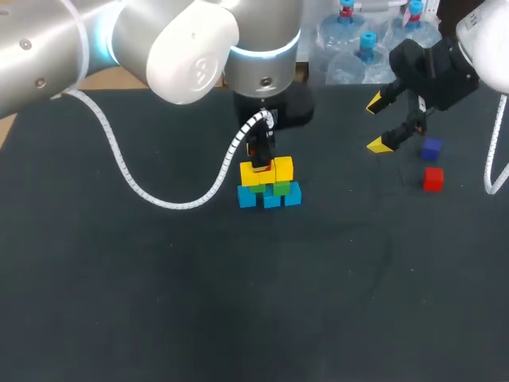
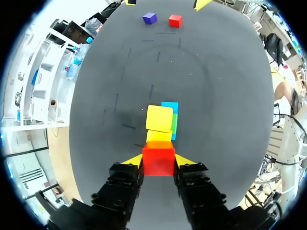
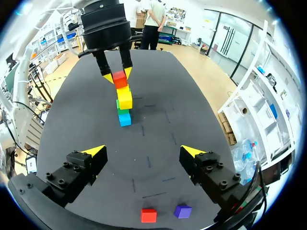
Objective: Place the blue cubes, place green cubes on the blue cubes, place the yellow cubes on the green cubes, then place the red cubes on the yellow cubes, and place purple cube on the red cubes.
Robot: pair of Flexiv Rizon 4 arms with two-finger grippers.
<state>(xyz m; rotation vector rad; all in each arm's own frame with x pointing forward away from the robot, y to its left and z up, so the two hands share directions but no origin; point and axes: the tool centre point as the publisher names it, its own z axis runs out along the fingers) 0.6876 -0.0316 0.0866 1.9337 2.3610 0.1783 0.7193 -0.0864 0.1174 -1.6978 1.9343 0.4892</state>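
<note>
The stack stands mid-table: blue cubes [image 1: 270, 198] at the base, green cubes [image 1: 279, 189] on them, yellow cubes [image 1: 268, 171] on top. My left gripper [image 1: 260, 161] hangs straight over it, shut on a red cube [image 2: 158, 161] that sits at the top of the near yellow cube [image 2: 159, 135]; whether they touch I cannot tell. My right gripper [image 3: 143, 152] stands open at the far right, holding nothing. Just beside it lie a loose purple cube [image 1: 431, 148] and a second red cube [image 1: 432, 178].
The left arm's white spiral cable [image 1: 151, 191] droops onto the dark mat to the left of the stack. Water bottles [image 1: 362, 48] stand past the table's far edge.
</note>
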